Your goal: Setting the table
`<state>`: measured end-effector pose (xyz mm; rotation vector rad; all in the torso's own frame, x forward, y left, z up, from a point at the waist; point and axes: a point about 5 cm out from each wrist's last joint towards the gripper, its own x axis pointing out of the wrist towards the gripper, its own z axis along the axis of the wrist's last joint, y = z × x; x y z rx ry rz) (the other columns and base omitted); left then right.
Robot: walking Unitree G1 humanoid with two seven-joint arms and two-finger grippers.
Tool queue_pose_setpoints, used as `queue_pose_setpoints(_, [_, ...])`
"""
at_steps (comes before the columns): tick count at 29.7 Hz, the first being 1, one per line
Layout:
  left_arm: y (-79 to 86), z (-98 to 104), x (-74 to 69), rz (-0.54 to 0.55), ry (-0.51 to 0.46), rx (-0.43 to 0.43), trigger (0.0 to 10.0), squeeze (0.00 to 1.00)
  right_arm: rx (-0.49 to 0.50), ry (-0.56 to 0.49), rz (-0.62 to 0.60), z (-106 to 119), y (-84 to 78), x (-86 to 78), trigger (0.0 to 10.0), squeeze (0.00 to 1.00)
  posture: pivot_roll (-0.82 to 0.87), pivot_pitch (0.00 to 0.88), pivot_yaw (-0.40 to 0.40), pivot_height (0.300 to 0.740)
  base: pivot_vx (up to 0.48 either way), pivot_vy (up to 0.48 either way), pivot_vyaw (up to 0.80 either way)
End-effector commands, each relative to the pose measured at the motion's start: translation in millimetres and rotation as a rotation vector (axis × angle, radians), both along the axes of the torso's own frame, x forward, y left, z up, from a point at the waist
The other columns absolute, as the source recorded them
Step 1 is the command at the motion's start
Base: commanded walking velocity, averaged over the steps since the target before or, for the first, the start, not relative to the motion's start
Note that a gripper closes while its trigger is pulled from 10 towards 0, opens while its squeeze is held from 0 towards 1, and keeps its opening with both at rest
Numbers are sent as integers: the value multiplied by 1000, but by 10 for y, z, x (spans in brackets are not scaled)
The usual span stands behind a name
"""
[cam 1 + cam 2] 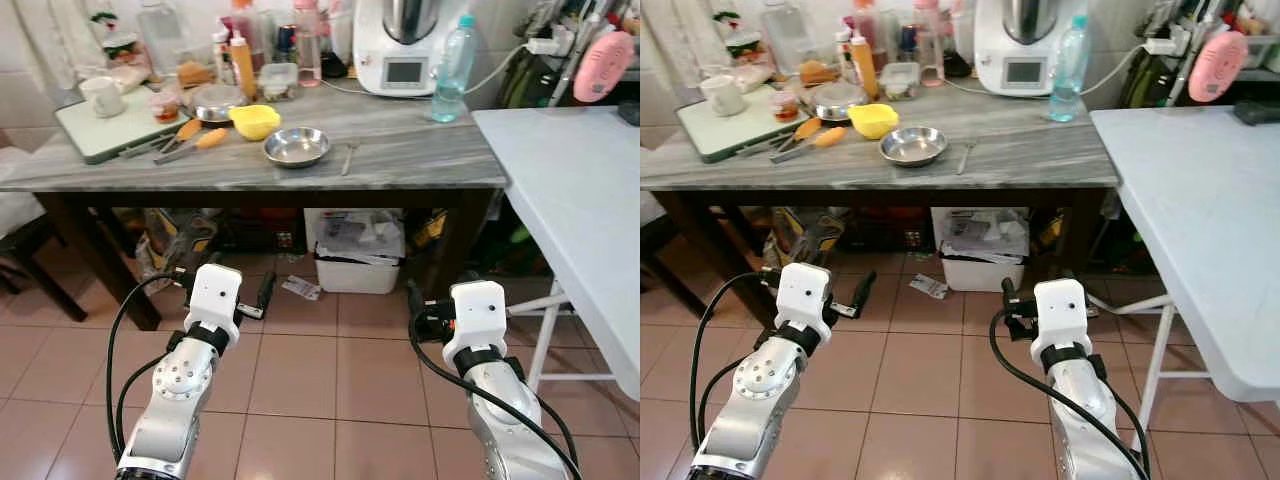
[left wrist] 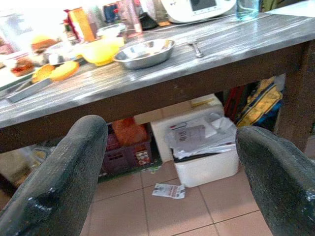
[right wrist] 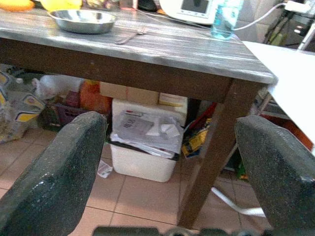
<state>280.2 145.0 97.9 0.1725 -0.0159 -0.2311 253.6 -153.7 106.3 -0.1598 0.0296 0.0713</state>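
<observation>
Steel bowl (image 1: 296,146), shallow, upright, near table front edge, fork (image 1: 347,157) flat just beside it, yellow bowl (image 1: 254,121) close behind.

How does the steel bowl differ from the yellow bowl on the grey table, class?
The steel bowl is shiny bare metal, while the yellow bowl is matt and bright yellow. The steel bowl looks wider and shallower; the yellow bowl looks smaller and deeper. The steel bowl sits nearer the table's front edge, with a fork beside it; the yellow bowl sits further back. Both stand upright.
</observation>
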Motion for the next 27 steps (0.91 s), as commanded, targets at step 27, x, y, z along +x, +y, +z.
queue_pose_setpoints(27, [-37, -38, 53, -27, 36, 1, 10000, 0, -21, -12, 1, 61, 20, -16, 10000, 0, -97, 0, 84, 740, 0, -423, -21])
